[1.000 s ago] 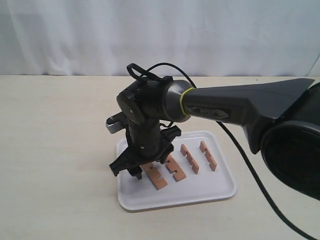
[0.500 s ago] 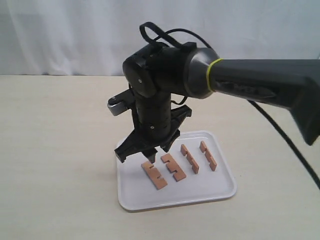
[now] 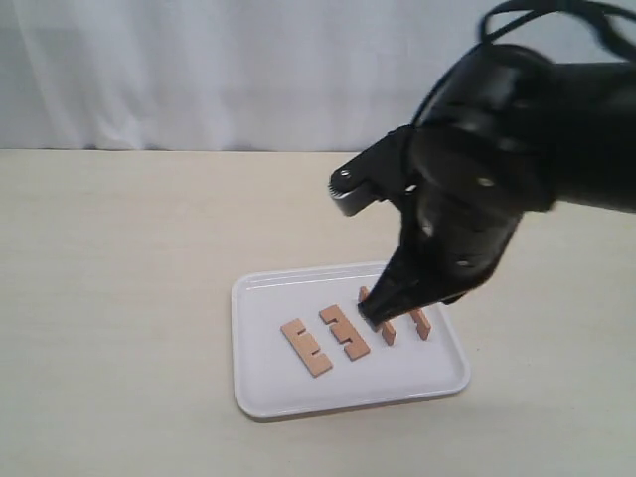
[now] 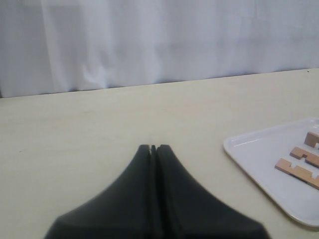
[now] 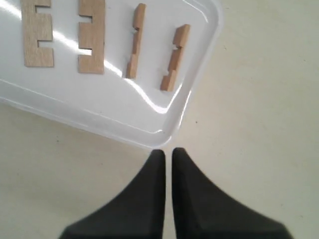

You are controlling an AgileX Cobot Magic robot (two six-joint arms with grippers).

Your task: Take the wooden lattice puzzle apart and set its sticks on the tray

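Sticks, all four of them, lie on the tray, side by side in one row, each separate from its neighbours. Two at one end of the row lie flat with their square notches showing. The other two rest on a narrow edge (from above they look much thinner). The tray sits on the table, and every stick is well inside the tray's rim.

My right tool hangs above the tray, blurred in the exterior view, where it hides part of the third stick in the row. Its jaws are drawn together to a thin slit and hold nothing. From my right wrist, the fingertips show over bare table just outside the tray's rim, near a rounded corner, on the side of the tray where the two thin sticks are.

My left tool is over bare table, apart from the tray, of which that wrist view catches only one corner (a few stick ends peek in with it). Its jaws are pressed fully together and hold nothing.
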